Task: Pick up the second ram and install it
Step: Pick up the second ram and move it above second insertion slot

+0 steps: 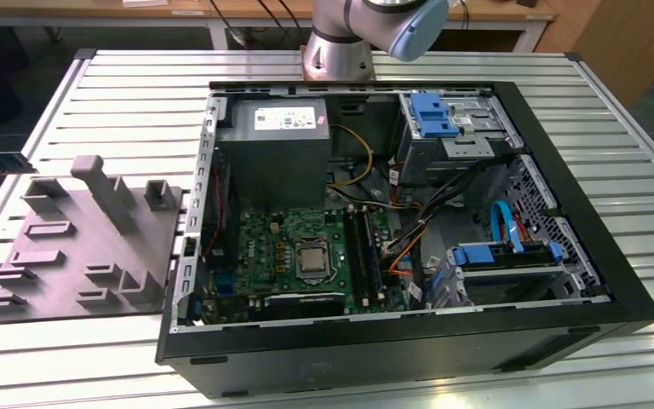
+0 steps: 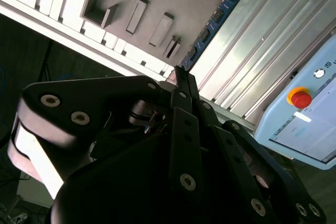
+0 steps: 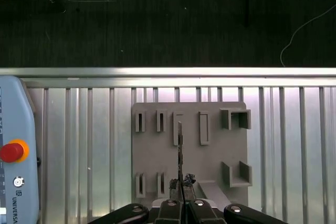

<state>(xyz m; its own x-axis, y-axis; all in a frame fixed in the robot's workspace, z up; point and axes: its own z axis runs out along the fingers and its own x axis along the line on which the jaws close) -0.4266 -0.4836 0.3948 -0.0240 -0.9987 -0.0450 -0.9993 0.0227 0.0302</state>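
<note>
Gripper (image 3: pixel 181 186) is clamped on the second ram (image 3: pixel 180 145), with the fingers pinching one end and the stick jutting out past the tips. The ram is edge-on in the first wrist view; in the second wrist view its blue face with chips shows. It's held above the grey fixture plate (image 3: pixel 218 153), in line with the plate's middle slots. The teach pendant (image 3: pixel 16 156) sits on the slatted table (image 3: pixel 294 145) beside the plate. The open PC case (image 1: pixel 418 345) is just beside the plate, on the exterior view's right.
</note>
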